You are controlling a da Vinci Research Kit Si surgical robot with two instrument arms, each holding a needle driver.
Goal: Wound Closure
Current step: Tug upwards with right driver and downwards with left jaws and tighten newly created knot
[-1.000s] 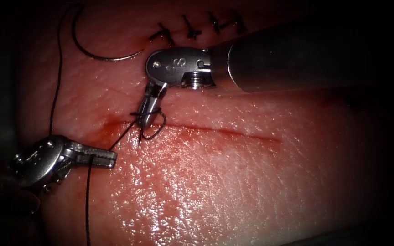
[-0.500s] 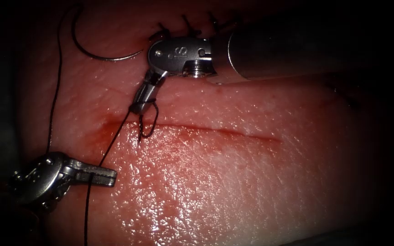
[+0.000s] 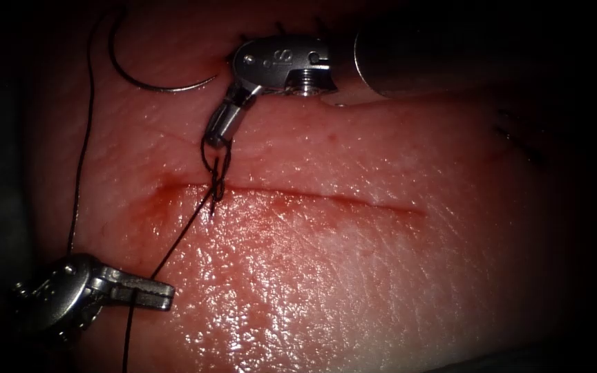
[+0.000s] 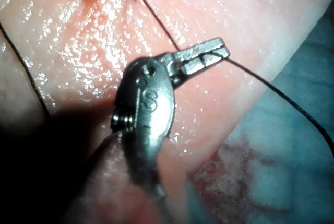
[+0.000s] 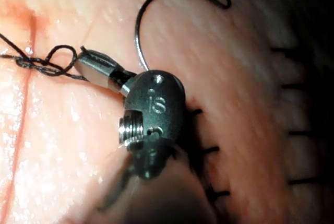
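Dark vignetted edges; wet central glare

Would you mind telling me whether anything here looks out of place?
Only the needle: it lies loose on the tissue, held by neither tool. Both the left tool and right tool grip thread at the cut.

A blue-green cloth is showing in the left wrist view, carrying reddish stains near its edge. A row of dark finished stitches is running across pale flesh in the right wrist view, each lying apart from the next.
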